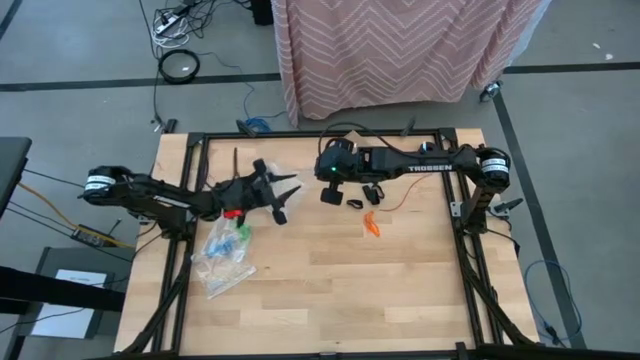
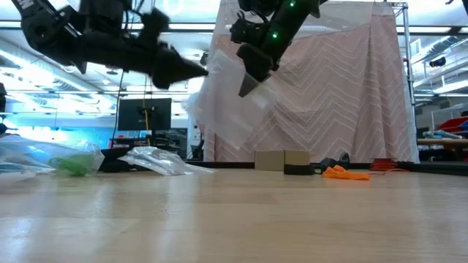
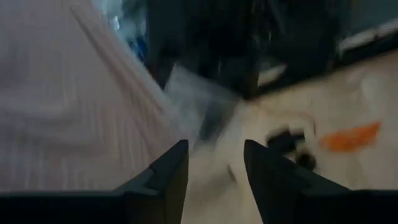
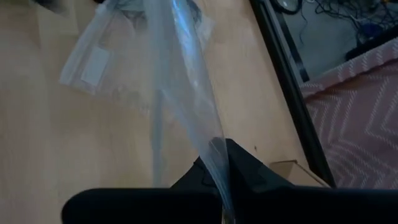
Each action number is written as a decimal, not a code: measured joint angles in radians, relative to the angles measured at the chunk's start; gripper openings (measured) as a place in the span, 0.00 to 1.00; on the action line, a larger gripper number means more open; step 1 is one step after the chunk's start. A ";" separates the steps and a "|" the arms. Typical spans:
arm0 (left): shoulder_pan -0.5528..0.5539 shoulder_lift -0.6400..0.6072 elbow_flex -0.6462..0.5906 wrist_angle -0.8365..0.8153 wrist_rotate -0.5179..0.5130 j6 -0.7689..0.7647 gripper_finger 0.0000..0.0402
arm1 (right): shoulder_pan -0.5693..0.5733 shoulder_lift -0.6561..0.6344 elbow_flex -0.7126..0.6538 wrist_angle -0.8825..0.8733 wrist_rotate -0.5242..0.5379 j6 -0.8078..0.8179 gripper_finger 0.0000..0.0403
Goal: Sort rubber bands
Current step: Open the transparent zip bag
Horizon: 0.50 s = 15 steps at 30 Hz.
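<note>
My right gripper hangs above the table's far middle, shut on a clear plastic zip bag. The bag spreads out below and to the left of it in the low view. My left gripper points level at the bag from the left, open, with its fingertips just short of it. Orange rubber bands lie in a small heap on the table under the right arm. Black rubber bands lie beside them. Green and blue bands show inside bags at the left. My right gripper pinches an edge of the clear bag between its two fingers, which slant down from the table's right. The bag hangs clear of the table, its sheet running away from the fingers, partly folded lengthwise.
Several clear bags lie on the table's left part, one holding green bands. A black frame borders the wooden table. Bare wood lies across the near half. A pink patterned cloth hangs beyond the far edge.
</note>
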 joint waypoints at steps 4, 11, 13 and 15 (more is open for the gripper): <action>-0.063 -0.045 0.000 0.063 0.011 0.167 0.29 | 0.000 0.000 0.000 -0.003 -0.003 -0.007 0.00; -0.091 -0.081 0.041 0.063 0.081 0.313 0.02 | 0.000 0.001 0.000 0.030 -0.009 -0.001 0.00; -0.081 -0.062 0.065 0.025 0.091 0.332 0.01 | 0.005 0.001 0.000 0.051 -0.010 0.000 0.00; -0.071 -0.042 0.079 -0.030 0.088 0.336 0.01 | 0.010 0.001 0.000 0.060 -0.012 0.000 0.00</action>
